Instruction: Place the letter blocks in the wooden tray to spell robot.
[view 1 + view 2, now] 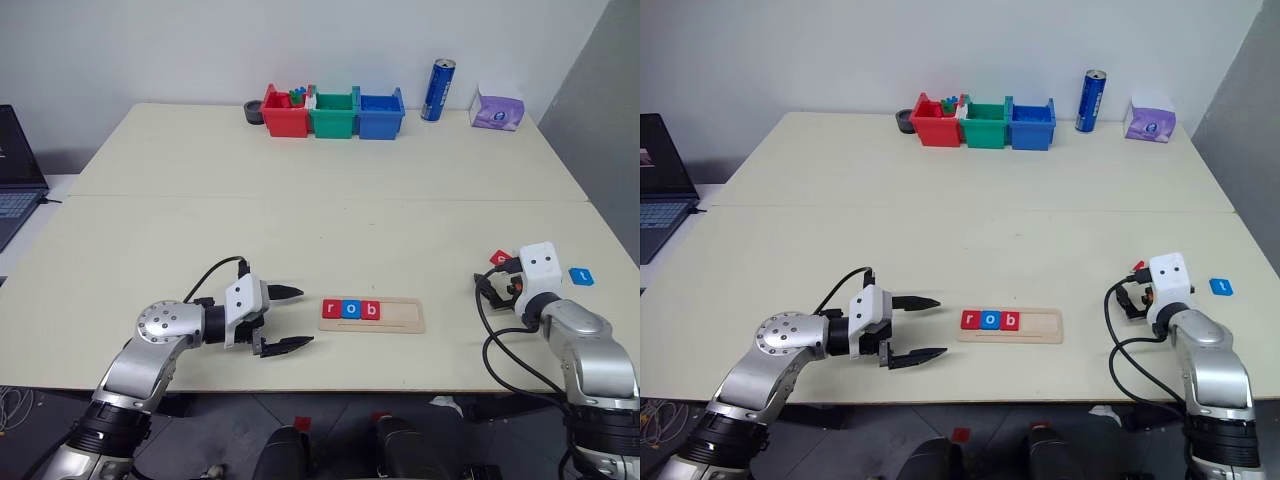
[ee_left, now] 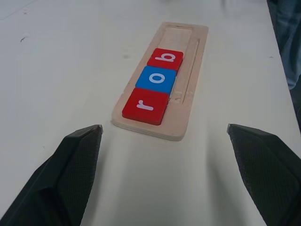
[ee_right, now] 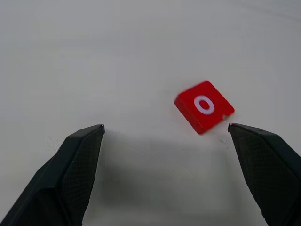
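The long pale-wood tray near the table's front edge holds three square tiles at its left end — red r, blue o, red b; its right part is bare. A red o tile and a blue t tile lie near the right edge — the right gripper partly hides the red one. Both the right and left gripper jaws gape wide, holding nothing.

Pale cream table, seam across its width. Wooden tray lies flat just ahead of the wide-apart left jaws, w/ red r, blue o, red b filling its near end; rest of groove bare. Red "o" block lies flat on tabletop ahead of the right jaws, nearer one finger, untouched. Blue "t" block to the right of the right gripper. Far edge: red bin, green bin, blue bin, blue can, purple tissue pack.
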